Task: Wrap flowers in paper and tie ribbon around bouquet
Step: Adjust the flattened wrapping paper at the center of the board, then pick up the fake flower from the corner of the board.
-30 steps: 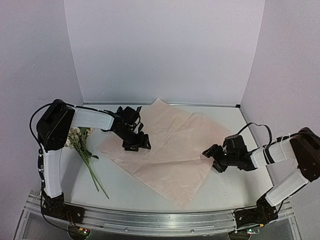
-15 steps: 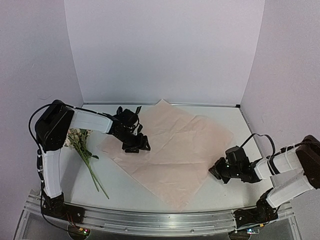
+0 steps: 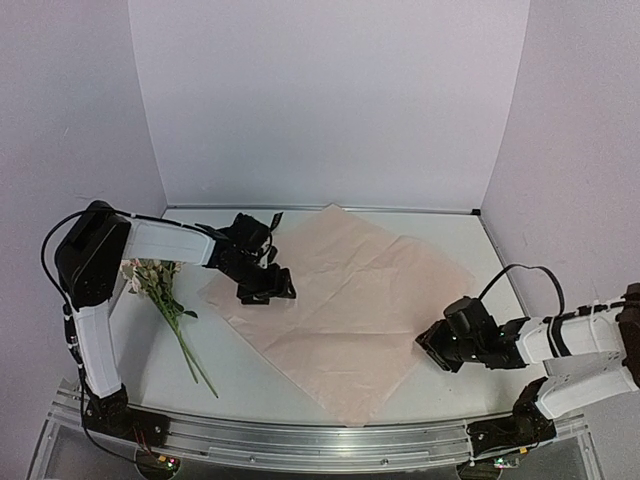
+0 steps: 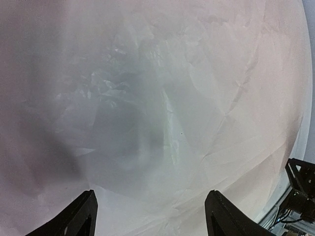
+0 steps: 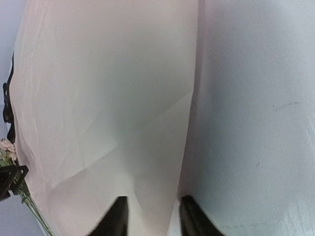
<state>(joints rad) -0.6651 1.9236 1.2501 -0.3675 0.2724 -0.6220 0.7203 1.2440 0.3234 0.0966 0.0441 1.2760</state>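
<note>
Since a second ago the right arm has drawn back toward the near edge of the desk point(image 3: 250, 375), and the paper point(image 3: 350, 300) has shifted slightly right. At far left the flowers point(image 3: 158, 285) lie off the paper. The left gripper point(image 3: 268, 290), released wide, sits low over the paper's left part. The right gripper point(image 3: 428, 352), partly released and grasping nothing, straddles the paper's near-right edge.

A: paper point(image 3: 345, 290) colour?
B: light pink, plain, no print.
A: flowers point(image 3: 152, 272), left of frame?
B: pale pink and cream blossoms, green leaves, green stems.
A: desk point(image 3: 250, 375)?
B: white. arms point(image 3: 170, 240) white too, black joints.
</note>
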